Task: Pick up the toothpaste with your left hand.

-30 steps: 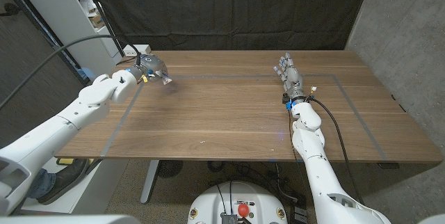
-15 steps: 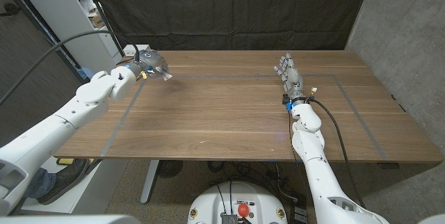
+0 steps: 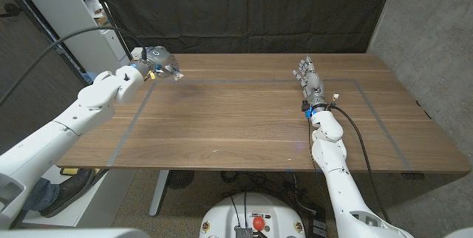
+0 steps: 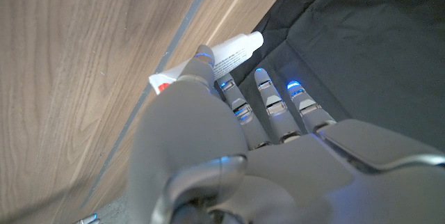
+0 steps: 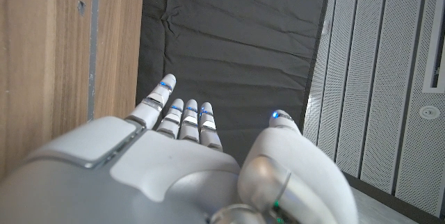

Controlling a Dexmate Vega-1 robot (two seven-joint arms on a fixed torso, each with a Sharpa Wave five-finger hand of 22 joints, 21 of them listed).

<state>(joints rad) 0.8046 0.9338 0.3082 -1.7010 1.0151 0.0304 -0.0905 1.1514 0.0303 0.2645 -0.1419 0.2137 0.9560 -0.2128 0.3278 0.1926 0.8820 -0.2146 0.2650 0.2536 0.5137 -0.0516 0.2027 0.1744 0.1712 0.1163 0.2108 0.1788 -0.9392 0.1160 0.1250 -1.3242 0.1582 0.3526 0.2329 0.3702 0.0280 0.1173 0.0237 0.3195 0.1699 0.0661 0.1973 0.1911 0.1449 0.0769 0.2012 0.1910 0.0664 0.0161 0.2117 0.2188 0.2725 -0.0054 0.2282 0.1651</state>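
We found the toothpaste (image 4: 224, 53), a white tube with a white cap and a red patch near its flat tail, held in the left hand above the wooden table (image 3: 251, 120) at the far-left corner, close to the back edge by the dark curtain (image 3: 244, 9). In the head view the left hand (image 3: 159, 62) covered that spot, so we couldn't point out the tube there.

In the left wrist view the left hand (image 4: 229, 147) sat around the tube with fingers (image 4: 268, 102) extended and fairly close together. We saw the tube held. One finger overlapped the tube's middle in that picture.

The right hand (image 3: 309, 75) was held up above the table's right half, well apart from the tube, fingers straight and slightly spread, holding nothing; the right wrist view showed the same (image 5: 201, 154).

We judged the tube light and soft-walled, likely smooth and a bit slippery, giving under a squeeze. It was held up off the wood. We'd hold it across the middle of the body, thumb against fingers, near the firmer cap end rather than the thin crimped tail. Moderate force only.
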